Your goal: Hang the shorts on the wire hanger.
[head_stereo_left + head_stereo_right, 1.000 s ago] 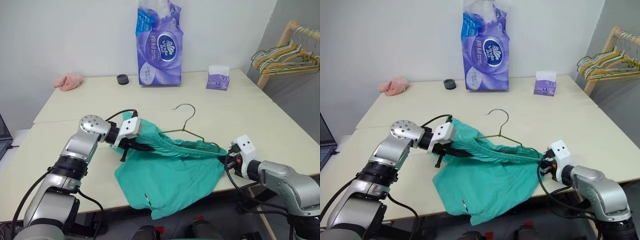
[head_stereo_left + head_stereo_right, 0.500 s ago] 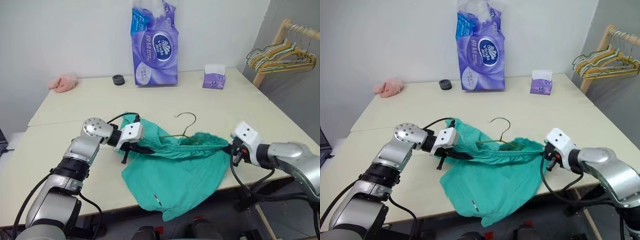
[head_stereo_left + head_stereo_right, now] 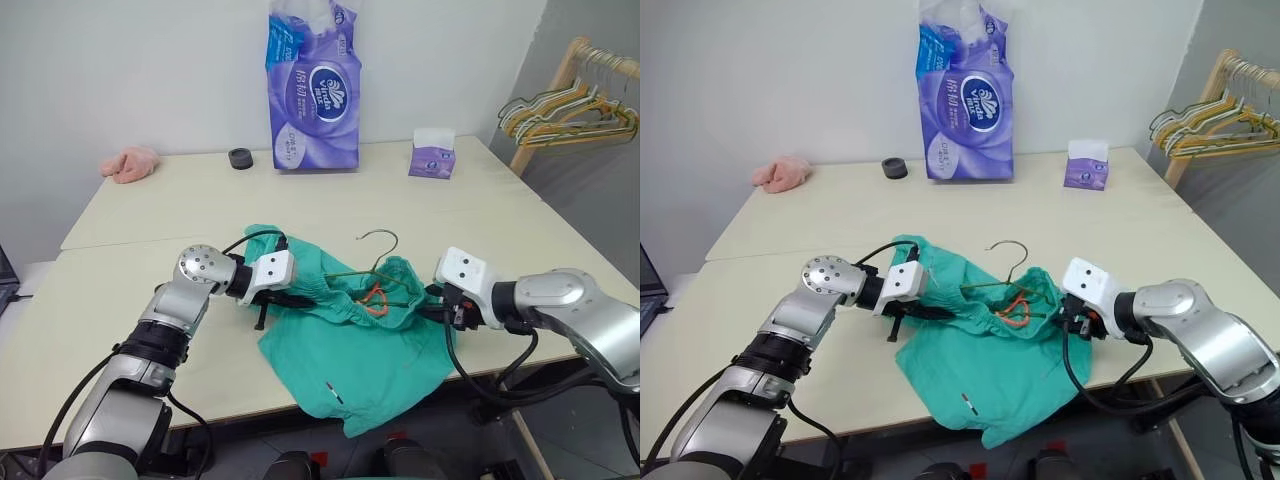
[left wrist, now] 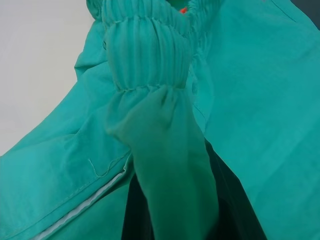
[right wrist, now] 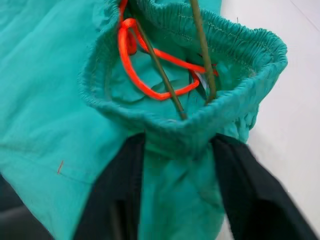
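**Cream table and its load**

The cream table (image 3: 520, 240) carries the teal shorts (image 3: 355, 345) overhanging its near edge, a purple tissue multipack (image 3: 312, 90) upright at the back, a small tissue box (image 3: 432, 158), a black ring (image 3: 239, 158) and a pink cloth (image 3: 130, 164).

- Both arms are clad in silver-grey metal shells, rounded at the joints.
- The left arm (image 3: 165, 320) has a round silver cap dotted with small dark screw holes, and black ribbed rings between segments.
- A white boxy block sits at each wrist.
- Black cables loop along both arms.
- The right arm (image 3: 575, 305) has a smooth silver forearm shell.
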